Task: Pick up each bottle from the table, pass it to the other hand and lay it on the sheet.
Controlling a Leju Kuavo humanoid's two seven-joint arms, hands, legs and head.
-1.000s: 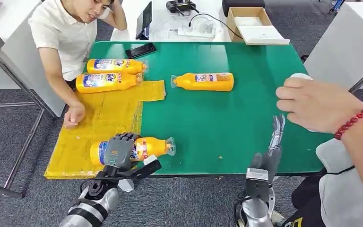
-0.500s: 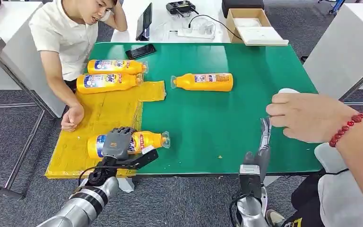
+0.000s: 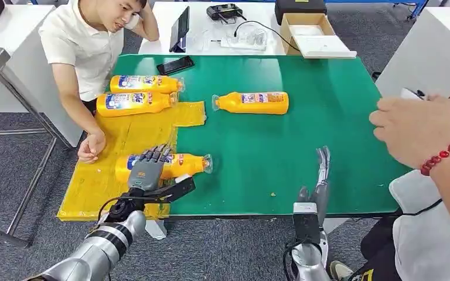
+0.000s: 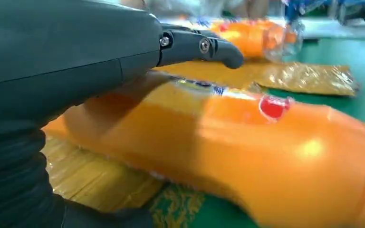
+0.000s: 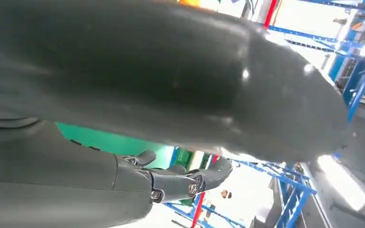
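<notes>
Left hand (image 3: 148,170) lies over the middle of the nearest bottle (image 3: 164,165), fingers extended across its top; from the left wrist view, where a dark finger (image 4: 204,46) arches just above the orange body (image 4: 247,142), a firm grasp cannot be confirmed. This bottle rests on its side at the right edge of the yellow sheet (image 3: 123,146), its clear cap end reaching over the green table (image 3: 304,140). Right hand (image 3: 319,175) stands near the table's front edge with fingers straight and apart, holding nothing.

Progress, as judged: two bottles (image 3: 135,93) lie side by side at the far end of the sheet, close to a seated person's forearm (image 3: 73,111); the third has been laid down and let go. A fourth bottle (image 3: 252,102) lies on bare table, just short of the sheet's protruding flap, and has yet to be picked up, passed and placed.

Materials: the bottles are smooth, glossy orange plastic, cylindrical with a tapering neck, each with a printed label. The sheet is thin, crinkled, shiny film. The table top is matte and flat. A second person's hand (image 3: 422,129) with a red bead bracelet hovers at the right.
</notes>
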